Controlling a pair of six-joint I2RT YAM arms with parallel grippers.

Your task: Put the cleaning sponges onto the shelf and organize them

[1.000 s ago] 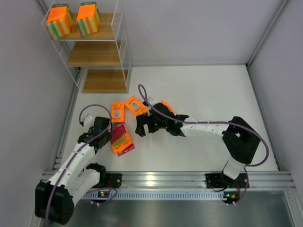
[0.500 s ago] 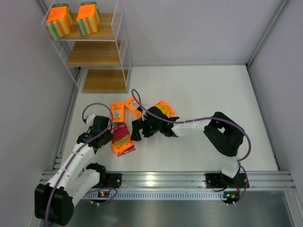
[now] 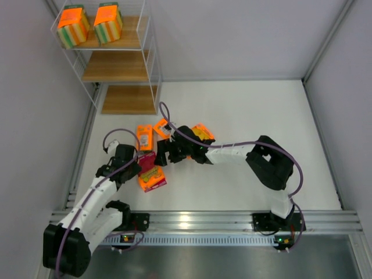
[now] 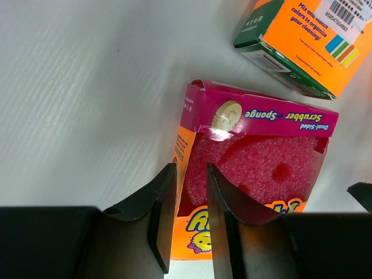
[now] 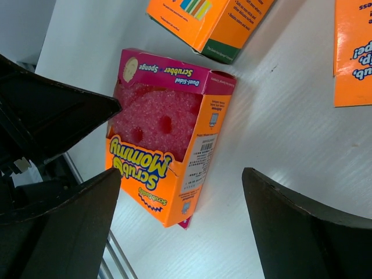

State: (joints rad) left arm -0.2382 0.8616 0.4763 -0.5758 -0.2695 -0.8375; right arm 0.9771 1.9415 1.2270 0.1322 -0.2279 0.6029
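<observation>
Pink sponge [image 5: 152,119] shows through the cut-out window of the Scrub Mommy box [image 5: 148,168]. The box lies face up on the white desk [image 3: 244,116], close in front of my left arm.

My left pincer [image 4: 190,168] is drawn in to a narrow slit astride the box's side wall. One finger [image 4: 160,215] sits outside the wall, and the other rests on the sponge in the window.

My right pincer [image 5: 181,173] hangs over the same box with its jaws spread wide, gripping nothing.

Three flat orange packs lie loose on the desk just beyond the box. One [image 3: 144,138] is nearest the shelf, one [image 3: 161,128] is partly hidden under my right arm, and one [image 3: 203,132] is further right.

At the far left corner stands the shelf [image 3: 116,67], a white wire frame with wooden boards. Its top board carries two blocky striped packs, upright and side by side: one [image 3: 72,26] at the left, the other [image 3: 108,23] at the right.
</observation>
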